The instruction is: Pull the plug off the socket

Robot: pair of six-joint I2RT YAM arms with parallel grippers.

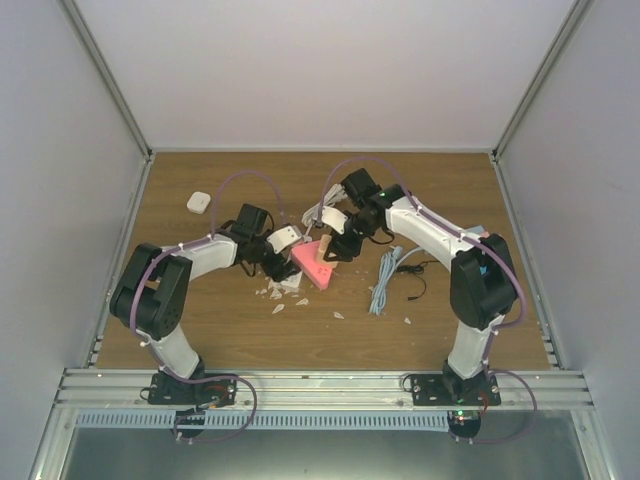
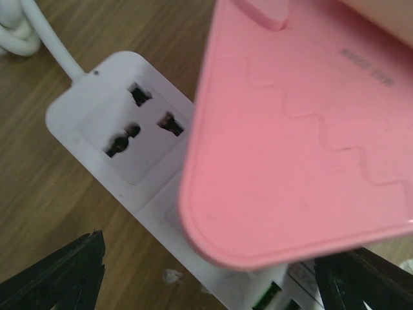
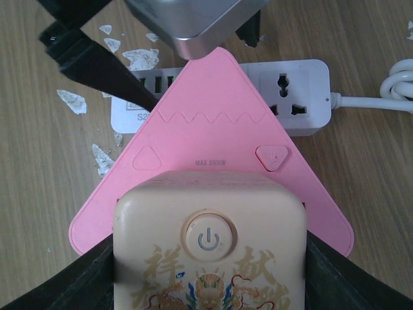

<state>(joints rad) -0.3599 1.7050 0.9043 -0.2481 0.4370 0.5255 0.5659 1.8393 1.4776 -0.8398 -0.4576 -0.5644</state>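
A cream plug (image 3: pixel 210 239) with a power button sits in a pink triangular socket adapter (image 3: pixel 213 135). My right gripper (image 3: pixel 210 274) is shut on the plug, its dark fingers (image 3: pixel 87 281) against both sides. In the top view the plug (image 1: pixel 325 243) and adapter (image 1: pixel 312 264) lie mid-table under my right gripper (image 1: pixel 333 248). The adapter (image 2: pixel 290 148) hangs over a white power strip (image 2: pixel 122 129). My left gripper (image 2: pixel 206 287) is open, its fingers (image 2: pixel 64 274) wide apart, one of them over the strip and not touching it. It shows in the top view (image 1: pixel 272 262) too.
The strip's white cable (image 3: pixel 387 90) coils behind it (image 1: pixel 320 213). A pale blue cable (image 1: pixel 385 280) and a black cable (image 1: pixel 415 282) lie to the right. A small white block (image 1: pixel 198 202) sits at the far left. White flakes (image 1: pixel 280 300) litter the wood.
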